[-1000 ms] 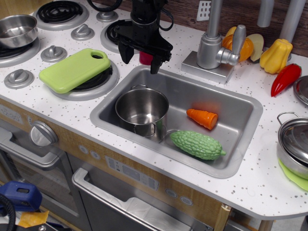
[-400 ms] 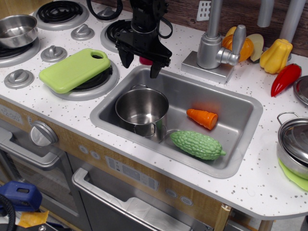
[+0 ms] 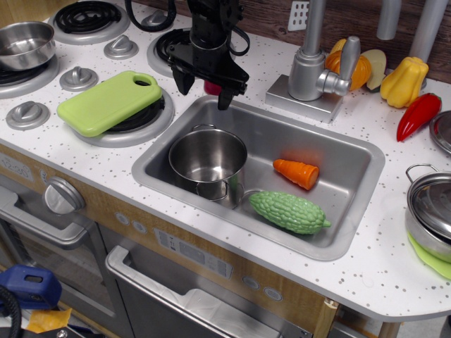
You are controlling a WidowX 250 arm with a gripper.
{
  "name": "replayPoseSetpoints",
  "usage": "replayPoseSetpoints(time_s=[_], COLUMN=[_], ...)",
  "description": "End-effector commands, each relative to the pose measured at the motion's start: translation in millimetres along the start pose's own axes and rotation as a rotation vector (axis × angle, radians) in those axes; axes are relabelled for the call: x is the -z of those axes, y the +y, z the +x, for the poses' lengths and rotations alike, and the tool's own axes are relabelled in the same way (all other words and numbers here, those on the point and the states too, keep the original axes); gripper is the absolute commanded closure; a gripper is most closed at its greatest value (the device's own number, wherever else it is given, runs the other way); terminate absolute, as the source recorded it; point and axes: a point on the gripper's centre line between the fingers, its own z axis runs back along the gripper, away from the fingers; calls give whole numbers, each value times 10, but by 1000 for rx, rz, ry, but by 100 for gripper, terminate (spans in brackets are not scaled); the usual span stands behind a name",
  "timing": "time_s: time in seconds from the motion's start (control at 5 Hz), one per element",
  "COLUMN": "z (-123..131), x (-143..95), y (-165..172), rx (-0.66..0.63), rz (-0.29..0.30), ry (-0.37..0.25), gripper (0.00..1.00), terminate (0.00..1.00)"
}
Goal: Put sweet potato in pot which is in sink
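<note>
The sweet potato (image 3: 211, 87), a small dark magenta-red lump, lies on the white counter just behind the sink's back left rim and is mostly hidden by the arm. My black gripper (image 3: 202, 94) hangs over it, open, with one finger on each side of it. The shiny steel pot (image 3: 208, 161) stands upright and empty in the left part of the grey sink (image 3: 282, 137), in front of and below the gripper.
An orange carrot piece (image 3: 297, 173) and a bumpy green gourd (image 3: 289, 211) lie in the sink right of the pot. The faucet (image 3: 313, 67) stands behind the sink. A green cutting board (image 3: 109, 101) lies on the front right burner. A lidded pot (image 3: 431, 204) stands at the right.
The gripper has shifted only slightly, dipping and then easing back a little to the left. It stays open around the sweet potato. Nothing else moved.
</note>
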Motion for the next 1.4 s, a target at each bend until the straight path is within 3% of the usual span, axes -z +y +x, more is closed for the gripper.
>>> replayPoseSetpoints(time_s=[0.0, 0.6, 0.8, 1.0, 1.2], z=[315, 531, 528, 536, 538], x=[-16, 162, 149, 94, -194], y=[136, 197, 190, 197, 152], rx=[17, 47, 50, 57, 55], rz=[4, -55, -53, -52, 1], ry=[-110, -177, -183, -172, -116], gripper=[0, 0, 100, 100, 100], terminate=[0, 0, 0, 0, 0])
